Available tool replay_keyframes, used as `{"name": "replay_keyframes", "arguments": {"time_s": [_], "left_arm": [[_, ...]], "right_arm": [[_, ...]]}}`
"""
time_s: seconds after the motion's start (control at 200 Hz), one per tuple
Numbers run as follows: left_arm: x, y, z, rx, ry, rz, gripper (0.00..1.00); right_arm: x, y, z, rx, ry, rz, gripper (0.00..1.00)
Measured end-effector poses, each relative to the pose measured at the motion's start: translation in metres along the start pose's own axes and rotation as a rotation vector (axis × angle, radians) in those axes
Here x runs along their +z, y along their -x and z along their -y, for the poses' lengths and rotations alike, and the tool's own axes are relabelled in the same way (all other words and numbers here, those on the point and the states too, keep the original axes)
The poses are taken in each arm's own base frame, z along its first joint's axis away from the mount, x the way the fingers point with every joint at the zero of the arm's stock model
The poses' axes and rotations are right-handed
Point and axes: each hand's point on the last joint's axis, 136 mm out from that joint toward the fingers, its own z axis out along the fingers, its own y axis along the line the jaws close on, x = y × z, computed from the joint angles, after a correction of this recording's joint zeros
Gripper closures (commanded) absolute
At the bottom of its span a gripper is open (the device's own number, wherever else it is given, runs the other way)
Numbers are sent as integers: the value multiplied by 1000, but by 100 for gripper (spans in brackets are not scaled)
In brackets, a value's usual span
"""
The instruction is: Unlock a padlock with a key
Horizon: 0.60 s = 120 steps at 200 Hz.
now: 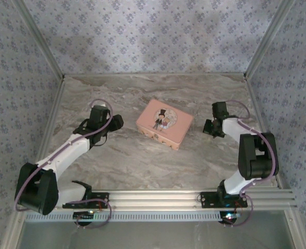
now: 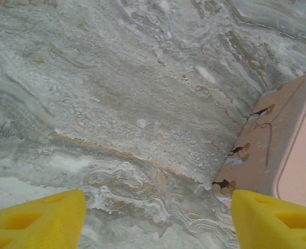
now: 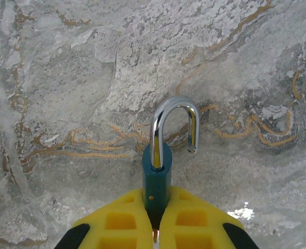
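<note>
From above I see the pink rectangular tin (image 1: 163,124) mid-worktop (image 1: 121,161), the left gripper (image 1: 116,122) near its left end and the right gripper (image 1: 211,128) towards the right edge. On my left wrist view, yellow fingers (image 2: 38,220) stand spread over veined marble. On my right wrist view, the jaws clench the key in the padlock (image 3: 156,176): teal body, glossy chrome shackle (image 3: 173,122), one leg free.

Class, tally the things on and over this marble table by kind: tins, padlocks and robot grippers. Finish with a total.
Tins: 1, the pink tin
Padlocks: 1, the padlock
Grippers: 2, the left gripper and the right gripper
Total: 4
</note>
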Motion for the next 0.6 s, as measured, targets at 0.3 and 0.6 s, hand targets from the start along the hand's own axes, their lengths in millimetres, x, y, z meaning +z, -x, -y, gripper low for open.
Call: {"name": "replay_keyframes", "arguments": {"time_s": [0.3,0.6], "left_arm": [[1,1,-3,-5,11,5,23],[1,13,-21,-38,83,28,2]], "right_arm": [[-7,17,-3,19,-4,32,58],[-59,55,-8,25,2,182,0]]}}
